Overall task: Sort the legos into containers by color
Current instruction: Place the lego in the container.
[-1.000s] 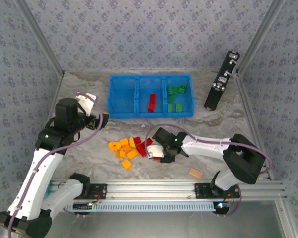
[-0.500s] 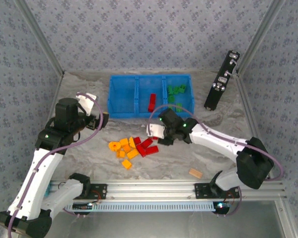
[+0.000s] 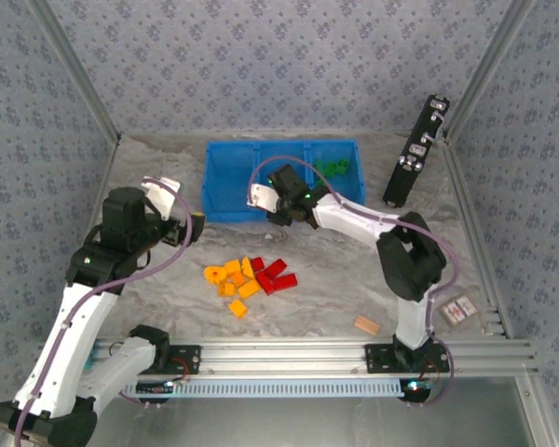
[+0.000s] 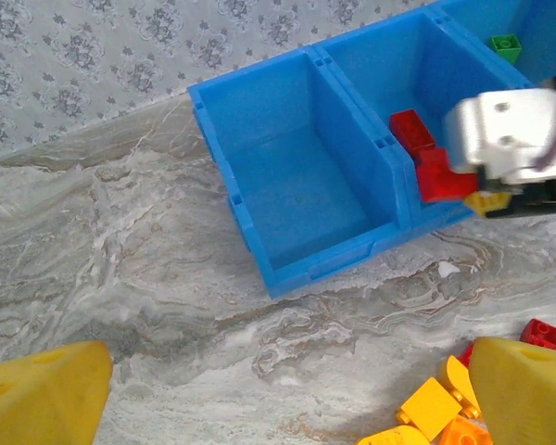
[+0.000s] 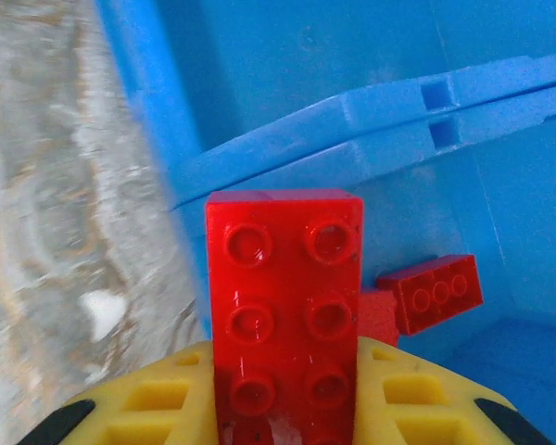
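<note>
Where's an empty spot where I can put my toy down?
The blue tray's left compartment is bare. So is the marble table between the brick pile and the tan block. It is crowded at the pile and at the middle compartment, where the right gripper holds a red brick.

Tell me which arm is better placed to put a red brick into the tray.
Right. The right hand grips a red brick at the blue tray's middle compartment, beside another red brick. The left hand is open, empty.
</note>
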